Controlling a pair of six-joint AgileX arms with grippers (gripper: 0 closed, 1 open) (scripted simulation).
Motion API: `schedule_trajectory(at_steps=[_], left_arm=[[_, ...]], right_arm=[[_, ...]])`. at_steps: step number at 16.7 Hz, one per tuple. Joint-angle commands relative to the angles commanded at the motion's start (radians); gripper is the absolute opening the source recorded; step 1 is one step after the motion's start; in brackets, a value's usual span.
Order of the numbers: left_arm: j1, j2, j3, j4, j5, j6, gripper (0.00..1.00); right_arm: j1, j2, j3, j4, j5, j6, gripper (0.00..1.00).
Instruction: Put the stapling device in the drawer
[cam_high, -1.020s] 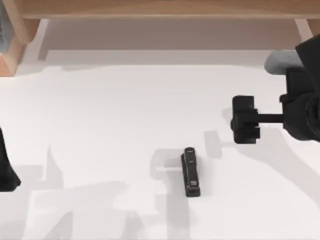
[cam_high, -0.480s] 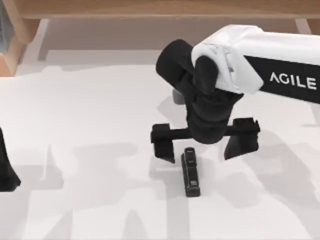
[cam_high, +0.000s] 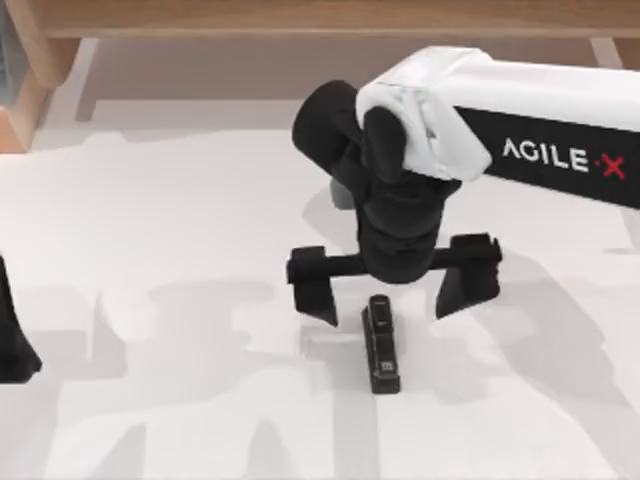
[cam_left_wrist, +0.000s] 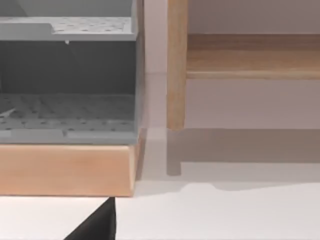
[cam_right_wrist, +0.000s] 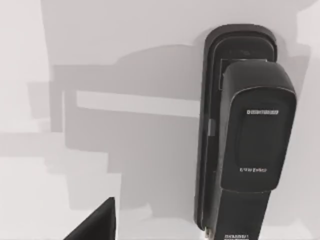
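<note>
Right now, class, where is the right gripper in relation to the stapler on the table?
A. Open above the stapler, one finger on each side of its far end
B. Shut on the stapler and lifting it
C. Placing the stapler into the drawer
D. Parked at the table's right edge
A: in the top view the right gripper hangs open over the far end of the stapler, which lies flat on the white table, ungrasped.

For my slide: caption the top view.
Right hand, open, poised above the black stapler lying on the white table.
</note>
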Motion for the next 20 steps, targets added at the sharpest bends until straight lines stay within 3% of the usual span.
schedule_trajectory(at_steps=[11,20], left_arm=[[0.0,0.0,0.0,0.0,0.0,0.0,1.0],[0.0,0.0,0.0,0.0,0.0,0.0,1.0]], right_arm=[[0.007,0.065,-0.106,0.169,0.0,0.003,1.0],[0.007,0.065,-0.106,0.169,0.0,0.003,0.32]])
